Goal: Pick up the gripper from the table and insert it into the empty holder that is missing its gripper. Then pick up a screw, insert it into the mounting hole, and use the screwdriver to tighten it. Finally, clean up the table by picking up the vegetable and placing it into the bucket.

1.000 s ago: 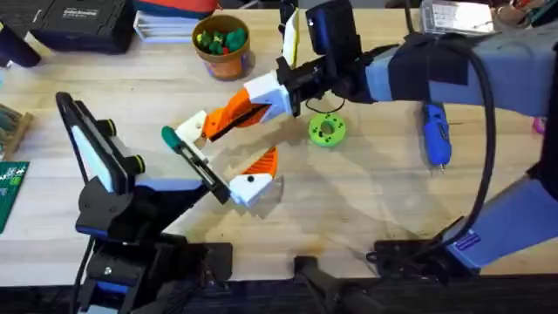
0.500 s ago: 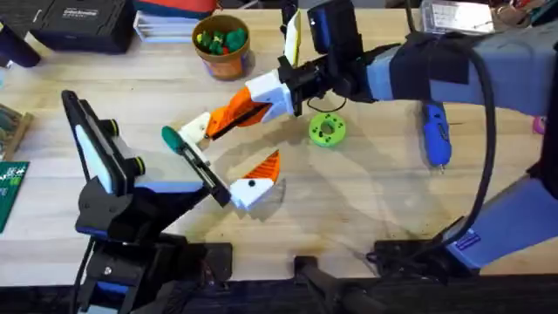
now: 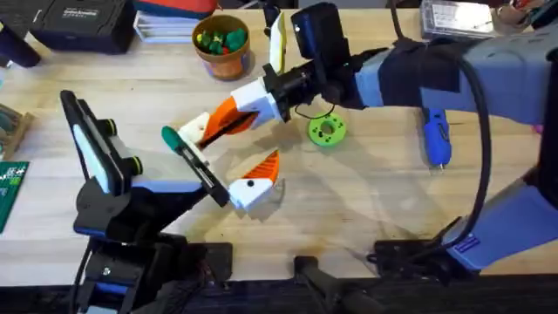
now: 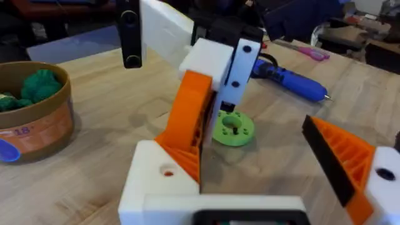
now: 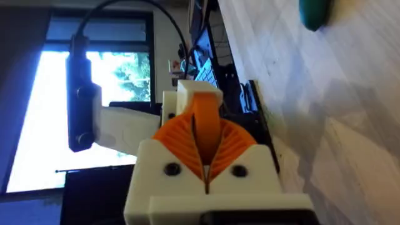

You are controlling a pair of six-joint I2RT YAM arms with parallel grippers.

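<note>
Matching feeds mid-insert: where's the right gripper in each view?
Overhead: the right gripper is left of centre, its orange fingers angled down-left, between the green disc and the vegetable.
Left wrist: the right gripper is in front of the green disc.
Right wrist: the right gripper is in the foreground, the vegetable beyond it.
Shared landmarks: disc, vegetable.

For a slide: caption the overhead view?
Right gripper presses the orange gripper against the left arm's holder; screwdriver lies aside.
</note>
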